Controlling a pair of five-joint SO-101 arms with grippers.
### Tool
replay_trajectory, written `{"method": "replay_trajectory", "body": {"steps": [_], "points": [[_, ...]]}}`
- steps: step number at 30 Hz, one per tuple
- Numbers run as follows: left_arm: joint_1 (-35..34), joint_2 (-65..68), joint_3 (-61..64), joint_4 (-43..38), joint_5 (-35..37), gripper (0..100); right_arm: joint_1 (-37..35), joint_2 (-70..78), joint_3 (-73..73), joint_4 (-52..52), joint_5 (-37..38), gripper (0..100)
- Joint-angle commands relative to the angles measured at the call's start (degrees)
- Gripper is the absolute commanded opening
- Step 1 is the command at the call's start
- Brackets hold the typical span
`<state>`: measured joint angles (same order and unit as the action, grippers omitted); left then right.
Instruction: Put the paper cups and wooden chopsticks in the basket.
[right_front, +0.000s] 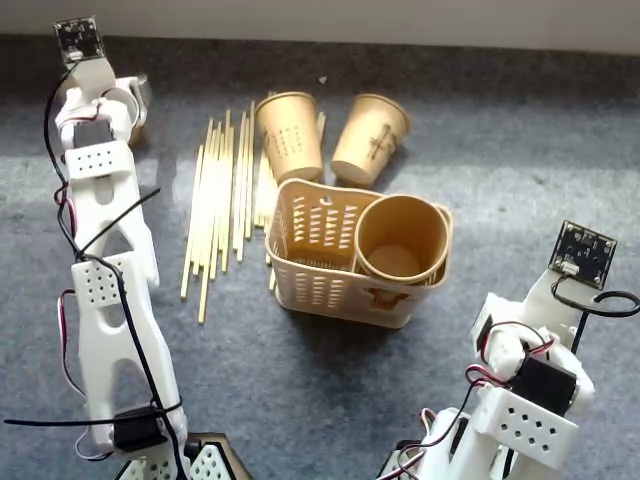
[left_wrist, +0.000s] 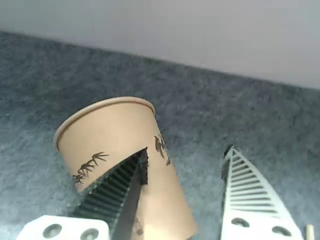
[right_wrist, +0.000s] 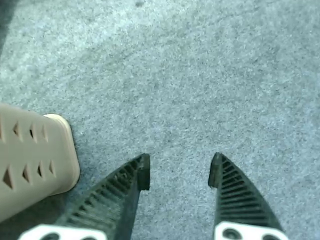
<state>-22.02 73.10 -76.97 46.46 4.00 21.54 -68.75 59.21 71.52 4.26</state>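
This looks to me like a small robotics lab or a maker's test corner, not a home kitchen. My bench (right_front: 500, 150) is covered in grey carpet-like cloth and ends at a bare pale wall (right_front: 400, 20). My two white arms (right_front: 105, 250) carry loose wires (right_front: 62, 205) and uncased camera boards (right_front: 585, 250), and my fingers (right_wrist: 235, 190) are ribbed plastic.

Left arm (right_front: 105, 250) is stretched far forward, left gripper (left_wrist: 186, 155) held with jaws spread. Right arm (right_front: 530, 400) is folded back by its base, right gripper (right_wrist: 180, 162) likewise spread.
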Motion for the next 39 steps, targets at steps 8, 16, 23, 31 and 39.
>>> {"method": "replay_trajectory", "body": {"steps": [8,16,23,31,39], "points": [[-6.0,-0.3,-12.7,20.0,1.9,26,-0.6,-0.8,-0.4,-0.7,-0.3,20.3],[-10.2,0.0,-18.2,38.2,11.8,26,-0.6,-0.8,-0.4,-0.7,-0.3,20.3],[-13.4,2.9,-18.2,37.9,18.9,26,-0.6,-0.8,-0.4,-0.7,-0.3,20.3],[-14.0,11.7,-18.1,27.8,13.1,26,-0.6,-0.8,-0.4,-0.7,-0.3,20.3],[-14.0,16.7,-18.3,27.8,10.4,17,-0.6,-0.8,-0.4,-0.7,-0.3,20.3]]}}
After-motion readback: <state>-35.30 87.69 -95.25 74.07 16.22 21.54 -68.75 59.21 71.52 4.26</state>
